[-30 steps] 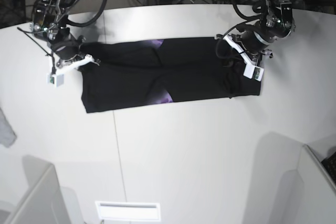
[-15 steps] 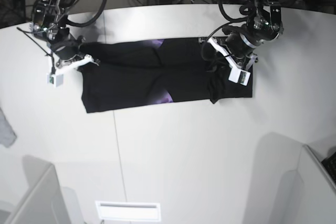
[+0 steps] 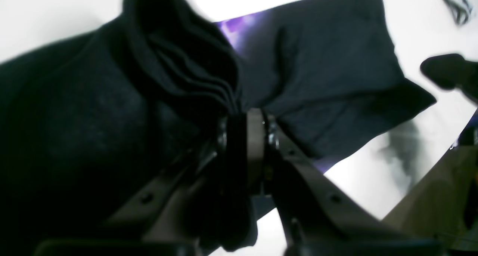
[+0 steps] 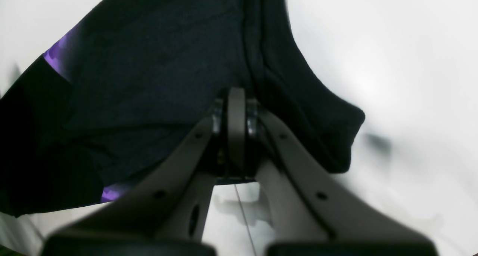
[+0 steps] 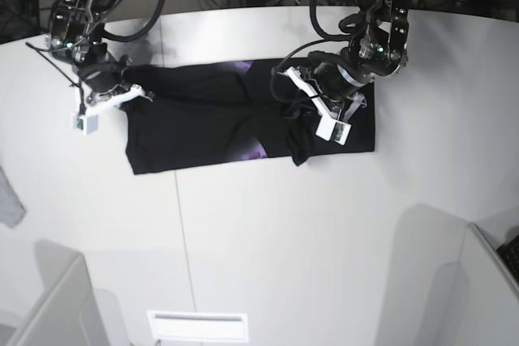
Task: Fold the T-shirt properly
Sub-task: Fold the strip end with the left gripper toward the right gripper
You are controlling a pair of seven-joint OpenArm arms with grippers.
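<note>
both claws clenched on the shirt (image 5: 211, 123), which lies black across the far part of the worktop (image 5: 268, 241). left claw (image 5: 312, 107) has carried its end inward over the last sec, from the shirt's edge toward the middle, w/ cloth bunched up under it. right claw (image 5: 122, 91) hasn't moved, pinning the other end. crosswise fold looks approx half done.

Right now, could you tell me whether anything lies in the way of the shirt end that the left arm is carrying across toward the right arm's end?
Nothing visible does. The left gripper is shut on the T-shirt, and ahead lies only the shirt's own flat cloth, up to the right gripper.
</note>
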